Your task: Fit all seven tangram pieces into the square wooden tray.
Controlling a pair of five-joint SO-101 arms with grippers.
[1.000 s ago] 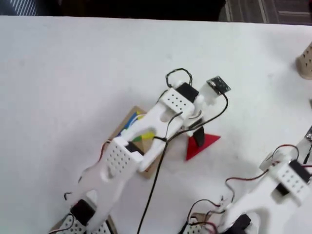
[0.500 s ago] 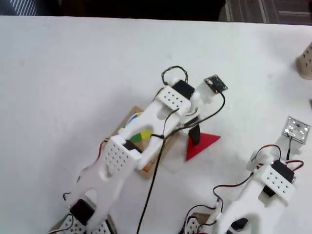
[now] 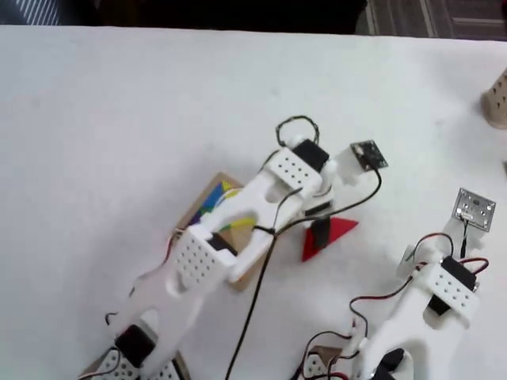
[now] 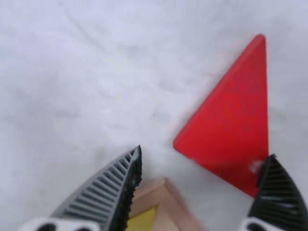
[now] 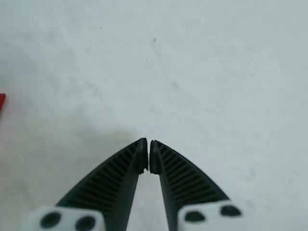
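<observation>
The white surface [image 3: 119, 119] ends at a dark room behind its far edge. The left pincer [image 4: 204, 153] is spread wide and holds nothing. One of its fingers is over the red triangle [image 4: 231, 115], which lies just beside the wooden tray [image 4: 161, 190], to the right. The left arm [image 3: 238, 229] hides much of the tray and its coloured pieces [image 3: 218, 198]. The right pincer [image 5: 148, 144] is pressed together over bare surface.
</observation>
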